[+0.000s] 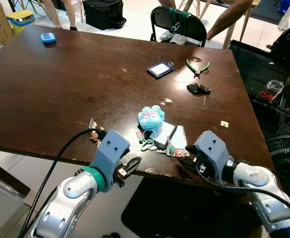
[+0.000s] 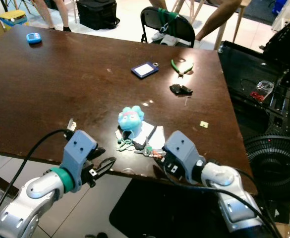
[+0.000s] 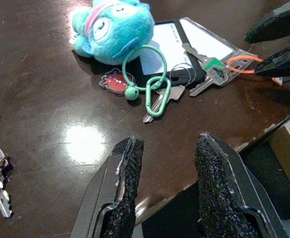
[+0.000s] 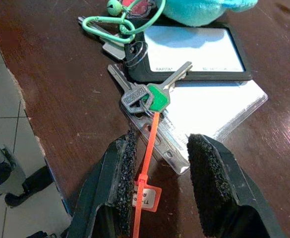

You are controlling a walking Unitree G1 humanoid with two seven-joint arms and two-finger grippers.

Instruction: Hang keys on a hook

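— At the near edge of the bench [image 1: 60,89], what did you see?

— Both arms were there. The left tool [image 3: 167,188] hovered just off the edge with its fingers spread and nothing between them. The right tool [image 4: 159,183] was low over the wood, its fingers also spread, one on each side of an orange tag strip [image 4: 145,148]. I could not tell whether they touched it.

— And the keys?

— The keys [image 4: 147,96], one with a green head, lay flat on the bench just ahead of the right tool, tied to that strip. They rested against two card holders [image 4: 194,49], beside a green carabiner [image 3: 157,94] and a turquoise plush toy [image 1: 150,117]. Another small key bunch [image 1: 93,133] sat near the left arm.

— Farther back?

— A black key fob [image 1: 198,89], green-handled pliers [image 1: 198,66], a blue card holder [image 1: 160,69], and a small blue gadget [image 1: 48,37] at the far corner. Beyond stood a black chair [image 1: 177,25].
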